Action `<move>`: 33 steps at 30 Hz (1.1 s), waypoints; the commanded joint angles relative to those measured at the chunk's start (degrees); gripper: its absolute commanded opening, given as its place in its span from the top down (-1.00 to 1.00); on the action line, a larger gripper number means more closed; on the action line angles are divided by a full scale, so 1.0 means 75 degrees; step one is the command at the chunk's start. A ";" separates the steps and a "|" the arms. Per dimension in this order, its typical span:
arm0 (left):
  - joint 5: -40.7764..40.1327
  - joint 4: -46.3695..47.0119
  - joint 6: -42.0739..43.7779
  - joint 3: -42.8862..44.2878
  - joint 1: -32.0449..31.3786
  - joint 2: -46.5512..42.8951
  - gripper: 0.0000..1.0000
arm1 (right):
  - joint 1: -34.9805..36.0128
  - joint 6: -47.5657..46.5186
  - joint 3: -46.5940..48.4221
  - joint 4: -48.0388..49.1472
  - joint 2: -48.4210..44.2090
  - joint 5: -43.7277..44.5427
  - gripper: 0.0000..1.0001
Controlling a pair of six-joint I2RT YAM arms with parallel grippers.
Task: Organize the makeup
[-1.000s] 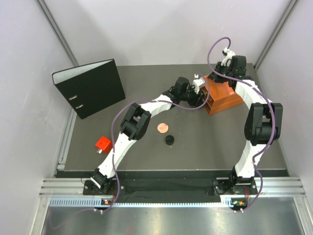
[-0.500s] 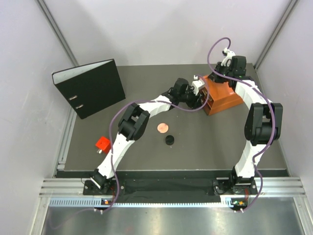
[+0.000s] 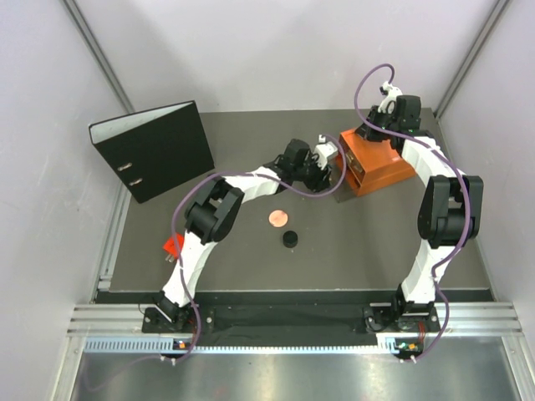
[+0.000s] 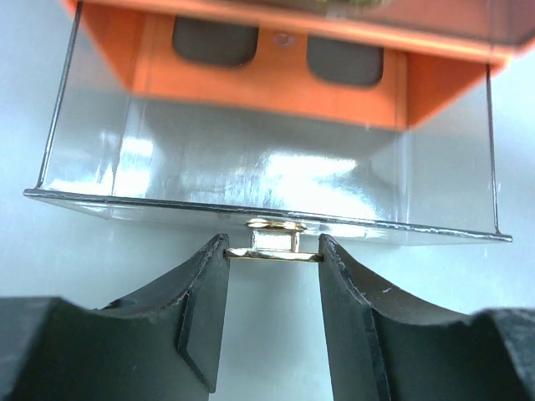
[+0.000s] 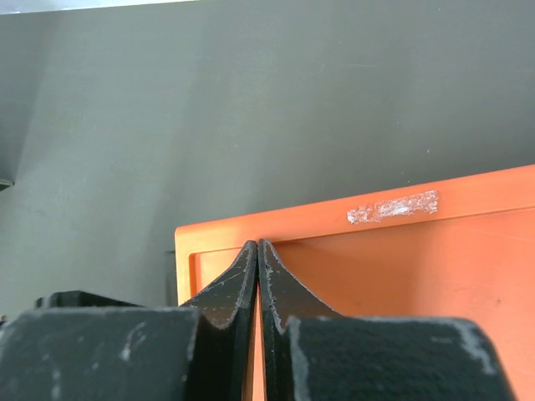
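My left gripper point(image 4: 273, 251) is shut on the small gold handle point(image 4: 274, 241) of a clear drawer point(image 4: 267, 167), which stands partly out of the orange box point(image 4: 276, 71). In the top view the left gripper point(image 3: 333, 171) is just left of the orange box point(image 3: 384, 167). My right gripper point(image 5: 257, 246) is shut with nothing in it, its tips down on the box's orange top point(image 5: 401, 267). Of the makeup, a round pink-tan compact point(image 3: 277, 219) and a small black round jar point(image 3: 289, 239) lie on the table in front of the box. I see nothing inside the drawer.
A black ring binder point(image 3: 155, 149) stands at the back left. A small red object point(image 3: 173, 245) lies at the left, partly behind the left arm. Grey walls close in both sides and the back.
The left gripper has moved left, away from the orange box, with the handle in it, and the clear drawer has slid out. The right arm has not moved.
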 commanded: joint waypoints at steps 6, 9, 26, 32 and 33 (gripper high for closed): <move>-0.1173 0.0102 0.0330 -0.1371 0.0247 -0.1443 1.00 | -0.0016 -0.0334 -0.0755 -0.2659 0.1139 0.0491 1.00; -0.1430 -0.0120 0.0413 -0.1524 0.0258 -0.1608 1.00 | -0.0016 -0.0334 -0.0732 -0.2659 0.1151 0.0491 1.00; -0.1819 -0.0954 0.0413 -0.1255 0.0329 -0.1971 -0.33 | -0.0016 -0.0345 -0.0755 -0.2647 0.1186 0.0538 1.00; -0.1806 -0.0883 0.0436 -0.1793 0.0329 -0.2813 -0.65 | -0.0004 -0.0322 -0.0744 -0.2647 0.1198 0.0562 1.00; -0.1829 -0.0894 0.0471 -0.1899 0.0329 -0.2943 -0.65 | -0.0016 -0.0322 -0.0732 -0.2647 0.1209 0.0562 1.00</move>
